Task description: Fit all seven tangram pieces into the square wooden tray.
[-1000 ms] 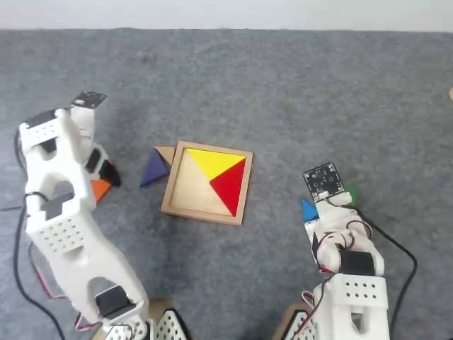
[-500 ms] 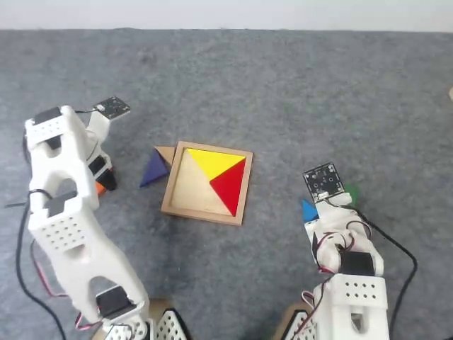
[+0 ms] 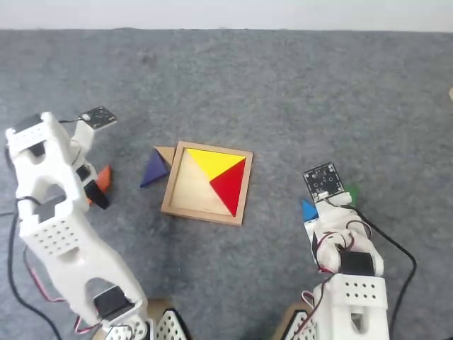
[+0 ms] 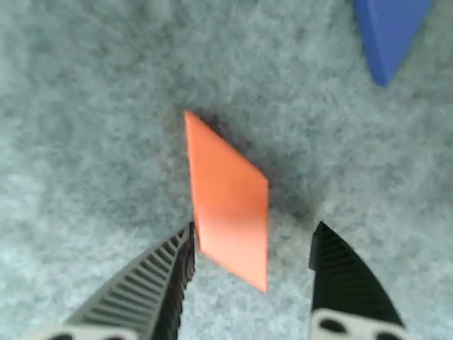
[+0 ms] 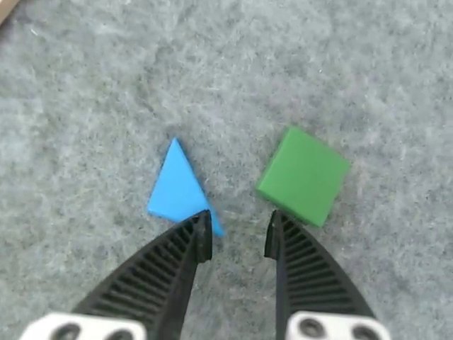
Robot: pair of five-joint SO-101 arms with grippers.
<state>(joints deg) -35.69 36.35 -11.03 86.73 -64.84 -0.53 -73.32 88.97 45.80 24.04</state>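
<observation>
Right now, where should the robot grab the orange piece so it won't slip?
Probably from straight above, pinching the orange piece across the two parallel sides that face the left gripper. It lies flat on the carpet, so only its thin edges offer a hold, and the open jaws straddle its near end.

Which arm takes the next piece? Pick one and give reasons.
Left, probably. The left gripper is open and straddles one end of the orange piece, so it need only close. The right gripper hangs between the blue triangle and green square, centred on neither.
</observation>
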